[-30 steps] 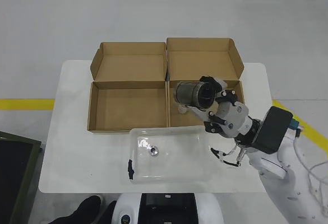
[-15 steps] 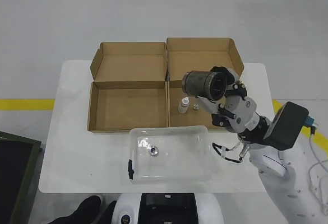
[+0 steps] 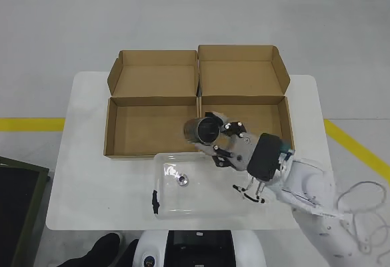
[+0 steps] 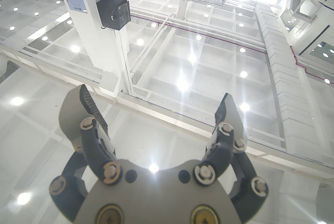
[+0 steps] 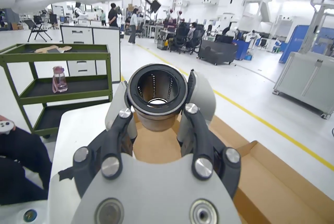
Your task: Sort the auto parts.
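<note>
**Round part on its way to a box**

The right gripper [image 3: 212, 132] is clamped tight on a metal tube part [image 3: 199, 127]. It holds the part up in the air, lying on its side. The part hangs over the near end of the wall where the left box [image 3: 151, 128] and the right box [image 3: 275, 110] meet. Both boxes sit at the far side of the table [image 3: 88, 180]. A clear tray [image 3: 238, 200] sits on the near side with one small part [image 3: 183, 179] in it.

The left gripper [image 4: 154, 94] points up at the ceiling with its fingers wide apart and nothing in them.

I think this is the carrying step. The part looks bound for the left box. Next it should go a bit more left, come down low, and only then be let go. It is round, so it may roll if dropped from high up.

Half a second ago the part was over the far side of the right box. Now it has swung left and nearer.
</note>
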You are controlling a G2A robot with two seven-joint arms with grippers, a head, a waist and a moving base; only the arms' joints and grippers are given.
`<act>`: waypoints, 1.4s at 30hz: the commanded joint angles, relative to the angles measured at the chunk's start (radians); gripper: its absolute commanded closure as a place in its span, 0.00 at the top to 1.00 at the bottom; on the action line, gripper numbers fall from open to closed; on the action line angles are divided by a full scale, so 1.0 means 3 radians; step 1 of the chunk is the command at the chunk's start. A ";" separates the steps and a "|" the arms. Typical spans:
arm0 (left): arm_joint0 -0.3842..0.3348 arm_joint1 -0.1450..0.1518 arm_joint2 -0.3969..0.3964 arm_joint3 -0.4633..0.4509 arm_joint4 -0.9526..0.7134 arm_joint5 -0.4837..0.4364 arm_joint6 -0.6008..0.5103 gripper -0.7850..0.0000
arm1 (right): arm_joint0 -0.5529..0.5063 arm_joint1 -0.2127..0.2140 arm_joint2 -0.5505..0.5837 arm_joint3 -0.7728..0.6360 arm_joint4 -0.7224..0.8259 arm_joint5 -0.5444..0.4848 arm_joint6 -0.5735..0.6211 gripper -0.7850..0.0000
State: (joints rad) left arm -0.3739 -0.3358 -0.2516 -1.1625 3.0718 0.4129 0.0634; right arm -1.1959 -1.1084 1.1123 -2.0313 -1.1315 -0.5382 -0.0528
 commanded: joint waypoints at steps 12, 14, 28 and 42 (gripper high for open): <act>0.0000 0.0000 0.0000 0.0000 0.0000 0.0000 0.0000 1.00 | 0.0241 -0.0075 -0.0421 0.0377 -0.0308 -0.0040 0.0480 0.00; 0.0000 0.0000 0.0000 0.0000 0.0000 0.0000 0.0000 1.00 | 0.0333 -0.0103 -0.0524 0.0492 -0.0333 -0.0030 0.0521 0.00; 0.0000 0.0000 0.0000 0.0000 0.0000 0.0000 0.0000 1.00 | 0.1105 -0.0397 -0.1188 0.1252 -0.0400 0.0259 0.0660 0.00; 0.0000 0.0000 0.0000 0.0000 0.0000 0.0000 0.0000 1.00 | 0.1776 -0.0787 -0.1764 0.2083 -0.0296 0.0321 0.0755 0.00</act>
State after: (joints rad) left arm -0.3739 -0.3358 -0.2516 -1.1625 3.0718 0.4129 0.0634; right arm -0.6792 -1.3335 0.5973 -1.4318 -1.2235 -0.4411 0.1702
